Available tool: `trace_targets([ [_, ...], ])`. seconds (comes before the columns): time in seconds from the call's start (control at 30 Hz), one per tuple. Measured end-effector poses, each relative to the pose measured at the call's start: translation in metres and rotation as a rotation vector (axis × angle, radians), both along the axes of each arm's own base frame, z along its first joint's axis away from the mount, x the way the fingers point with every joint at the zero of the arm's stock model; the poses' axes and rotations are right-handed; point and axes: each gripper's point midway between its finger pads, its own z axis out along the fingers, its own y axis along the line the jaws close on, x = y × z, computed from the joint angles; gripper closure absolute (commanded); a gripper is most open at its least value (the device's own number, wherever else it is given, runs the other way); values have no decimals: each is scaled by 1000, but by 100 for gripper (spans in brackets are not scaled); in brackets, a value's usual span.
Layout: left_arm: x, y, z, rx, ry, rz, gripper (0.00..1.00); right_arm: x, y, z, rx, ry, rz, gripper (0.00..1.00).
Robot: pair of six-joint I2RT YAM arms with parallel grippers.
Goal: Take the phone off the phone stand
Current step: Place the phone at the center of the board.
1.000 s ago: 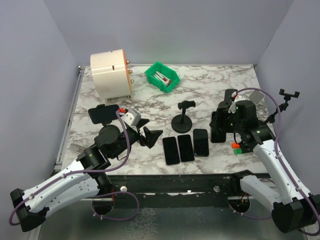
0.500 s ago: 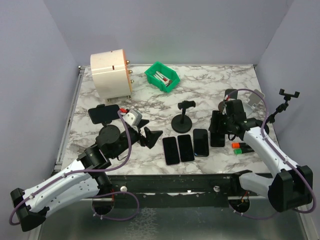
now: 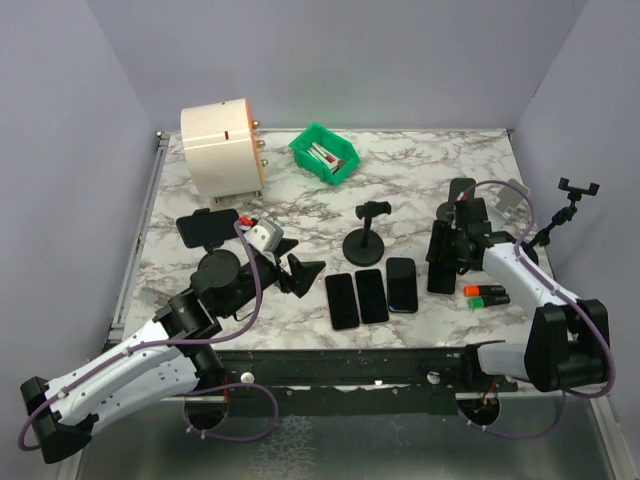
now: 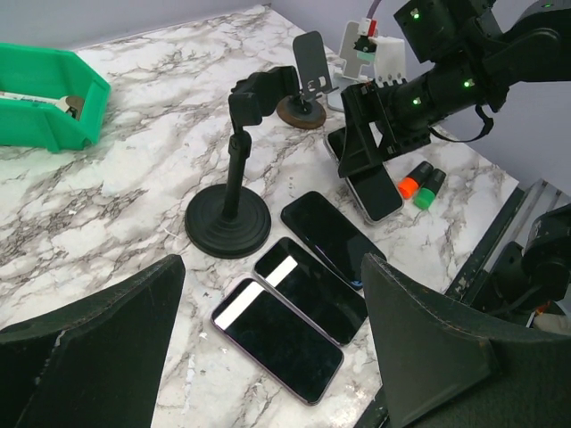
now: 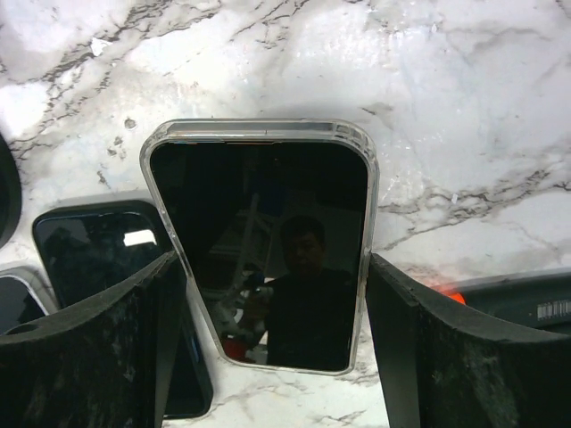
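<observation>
My right gripper (image 3: pixel 442 262) (image 5: pixel 275 267) is shut on a black phone in a clear case (image 5: pixel 263 241), gripping its long edges. It holds the phone (image 3: pixel 440 272) low over the marble, just right of a row of three phones; it also shows in the left wrist view (image 4: pixel 375 185). A white phone stand (image 3: pixel 510 196) stands empty behind it. A black post stand (image 3: pixel 366 238) is empty too. Another phone (image 3: pixel 208 228) sits sideways on a round-based stand (image 3: pixel 218 268) at the left. My left gripper (image 3: pixel 295 268) (image 4: pixel 272 294) is open and empty, above the near phones.
Three phones (image 3: pixel 372 295) lie flat side by side near the front edge. Orange and green markers (image 3: pixel 485 293) lie right of the held phone. A green bin (image 3: pixel 324 153) and a white drum (image 3: pixel 222 148) stand at the back. A clamp stand (image 3: pixel 576 190) sits at the right edge.
My right arm has stretched out and lowered, bringing the held phone down toward the table beside the row of phones. The left arm has not moved.
</observation>
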Motion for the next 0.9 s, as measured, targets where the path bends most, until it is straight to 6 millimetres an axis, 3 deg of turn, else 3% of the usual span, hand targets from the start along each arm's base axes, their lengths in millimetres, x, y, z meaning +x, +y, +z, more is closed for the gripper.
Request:
trace_targets([
  [0.53,-4,0,5,-18,-9,-17,18,-5,10,-38,45,127,28,60],
  [0.9,-4,0,5,-18,-8,-19,19,-7,17,-42,78,149,59,60],
])
